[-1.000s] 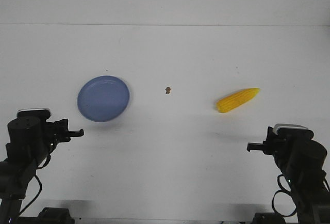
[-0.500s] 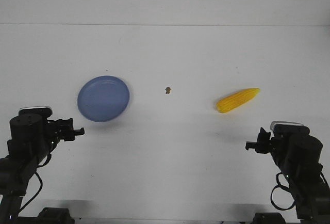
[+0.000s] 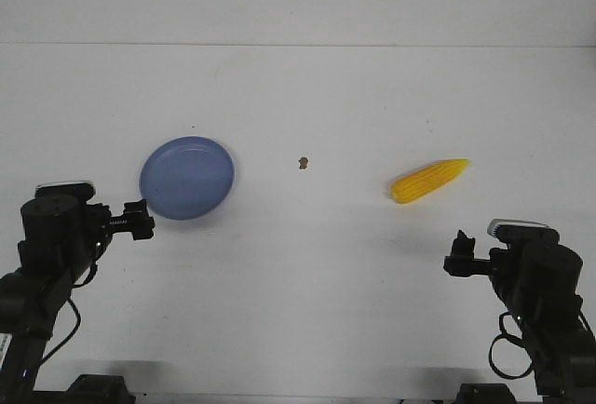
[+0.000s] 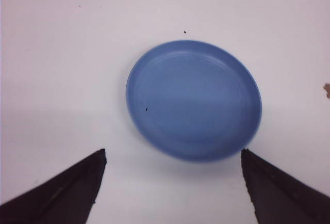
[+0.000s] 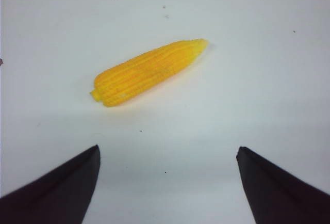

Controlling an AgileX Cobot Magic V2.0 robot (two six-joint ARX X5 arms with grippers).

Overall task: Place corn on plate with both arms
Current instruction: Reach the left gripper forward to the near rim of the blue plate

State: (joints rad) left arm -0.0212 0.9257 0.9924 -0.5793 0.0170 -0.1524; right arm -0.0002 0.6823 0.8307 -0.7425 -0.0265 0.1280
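Note:
The yellow corn [image 3: 428, 180] lies on the white table at the right, its pointed end toward the far right. It also shows in the right wrist view [image 5: 148, 72]. The blue plate [image 3: 186, 178] sits empty at the left and shows in the left wrist view [image 4: 193, 100]. My left gripper [image 3: 142, 221] is open and empty, just in front of the plate's near-left rim; in its own view [image 4: 172, 154] the jaws stand wide apart. My right gripper [image 3: 459, 255] is open and empty, nearer the table's front than the corn, also in its own view [image 5: 167, 152].
A tiny brown speck [image 3: 303, 162] lies on the table between the plate and the corn. The table's far edge meets a white wall behind.
My left gripper has moved slightly forward toward the plate's near edge. My right gripper has opened wide. The corn and plate have not moved.

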